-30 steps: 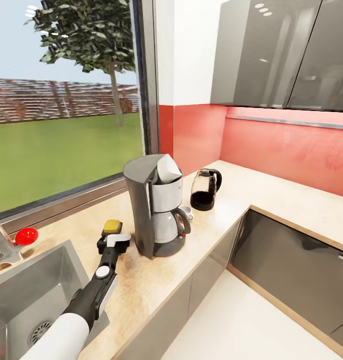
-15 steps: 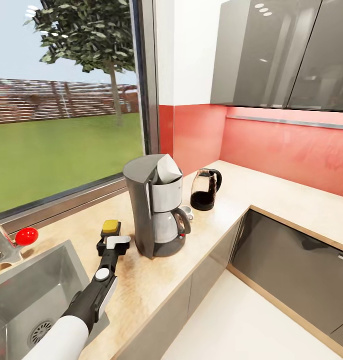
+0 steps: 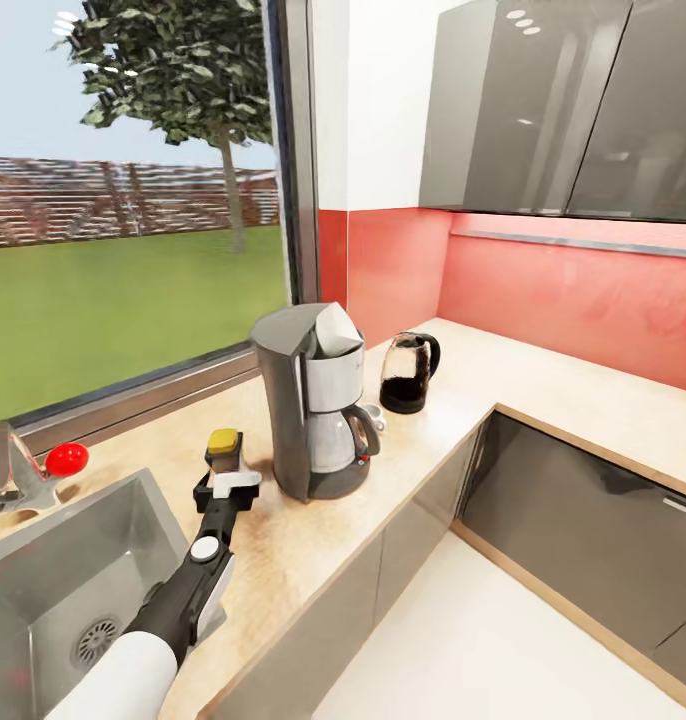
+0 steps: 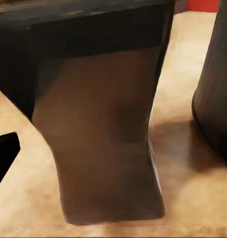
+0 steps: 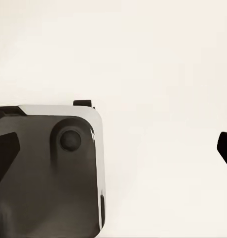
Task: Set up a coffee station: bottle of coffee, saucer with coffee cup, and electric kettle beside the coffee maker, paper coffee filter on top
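Observation:
The coffee maker (image 3: 316, 415) stands on the kitchen countertop (image 3: 293, 540), with the white paper coffee filter (image 3: 335, 334) on its top. The electric kettle (image 3: 409, 372) is just behind it to the right. Between them the coffee cup (image 3: 374, 417) sits on the saucer (image 3: 380, 427), both partly hidden by the machine. The bottle of coffee (image 3: 223, 447), yellow-lidded, stands left of the coffee maker; its brown body (image 4: 101, 129) looms close in the left wrist view. My left gripper (image 3: 227, 482) is open around its upper part, one fingertip (image 4: 4, 154) apart from the jar. My right gripper (image 5: 113, 148) is open over pale floor.
A steel sink (image 3: 53, 590) is set into the counter at the left, with a red-knobbed tap (image 3: 63, 459) behind it. A large window runs along the back; grey wall cabinets (image 3: 543, 110) hang above the red backsplash. The counter turns a corner at the right over grey cabinets (image 3: 573, 520).
The whole head view has shifted slightly, so the camera moved. The left gripper stays at the jar, a little lower against the lid than before.

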Tool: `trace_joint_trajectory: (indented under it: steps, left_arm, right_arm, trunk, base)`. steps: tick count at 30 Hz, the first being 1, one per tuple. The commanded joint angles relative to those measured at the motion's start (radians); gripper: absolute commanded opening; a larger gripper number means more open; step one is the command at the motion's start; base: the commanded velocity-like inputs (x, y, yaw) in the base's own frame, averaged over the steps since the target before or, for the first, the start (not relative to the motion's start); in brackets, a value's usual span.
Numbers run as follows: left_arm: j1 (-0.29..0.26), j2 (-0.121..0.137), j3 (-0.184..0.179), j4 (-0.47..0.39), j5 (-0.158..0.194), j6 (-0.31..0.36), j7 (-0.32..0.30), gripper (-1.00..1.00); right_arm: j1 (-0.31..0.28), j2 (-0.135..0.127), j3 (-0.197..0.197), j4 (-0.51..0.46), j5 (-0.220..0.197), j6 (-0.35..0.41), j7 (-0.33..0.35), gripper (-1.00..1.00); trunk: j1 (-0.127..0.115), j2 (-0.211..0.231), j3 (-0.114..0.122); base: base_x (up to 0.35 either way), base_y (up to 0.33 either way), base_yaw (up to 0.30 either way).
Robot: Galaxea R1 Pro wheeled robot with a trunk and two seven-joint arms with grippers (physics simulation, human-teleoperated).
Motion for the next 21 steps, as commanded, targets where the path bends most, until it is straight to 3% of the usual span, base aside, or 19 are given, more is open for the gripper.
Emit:
trace_joint_trajectory:
  steps: [1,11,21]
  left_arm:
    - [-0.001,0.0,-0.002,0.001,-0.01,-0.001,0.009,1.0]
    - [-0.001,0.0,-0.001,0.001,-0.011,0.001,0.009,1.0]
    - [-0.001,0.0,-0.001,0.001,-0.011,-0.001,0.009,1.0]
  right_arm:
    - [-0.001,0.0,0.002,0.001,-0.006,-0.004,-0.001,1.0]
    - [-0.001,0.0,0.002,0.001,-0.006,-0.004,-0.001,1.0]
    - [-0.001,0.0,0.002,0.001,-0.005,-0.004,-0.001,1.0]
  trunk:
    - [0.0,-0.002,-0.002]
    - [0.0,-0.002,-0.002]
    - [0.0,-0.002,-0.002]
  base:
    - [-0.331,0.0,0.0]
    - [-0.334,-0.016,0.0]
    - [-0.293,-0.15,0.0]
